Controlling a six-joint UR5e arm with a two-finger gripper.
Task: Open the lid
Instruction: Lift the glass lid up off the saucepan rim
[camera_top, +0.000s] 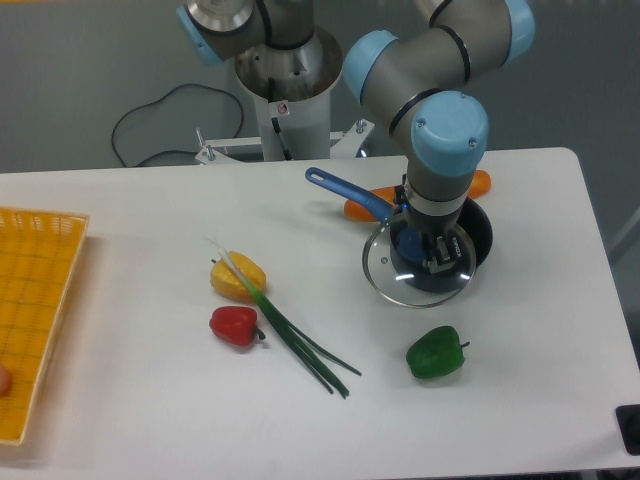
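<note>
Camera view, jaws clamped on lid (418, 267) knob (blue), lid overhanging saucepan (474, 232).

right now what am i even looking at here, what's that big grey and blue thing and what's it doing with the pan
It is a robot arm, grey tubes with light blue joint caps, bolted at the back of a white table. One fixed camera looks down from the front. At the arm's tip is a gripper with two fingers, closed on the small blue knob of a glass lid. The lid sits off-centre toward the left of the dark blue saucepan, so part of the pan is uncovered. Whether it touches the pan cannot be told. Also on the table: a carrot behind the pan, a green pepper, a red pepper, a yellow pepper, green onions and a yellow basket at the left edge.
</note>
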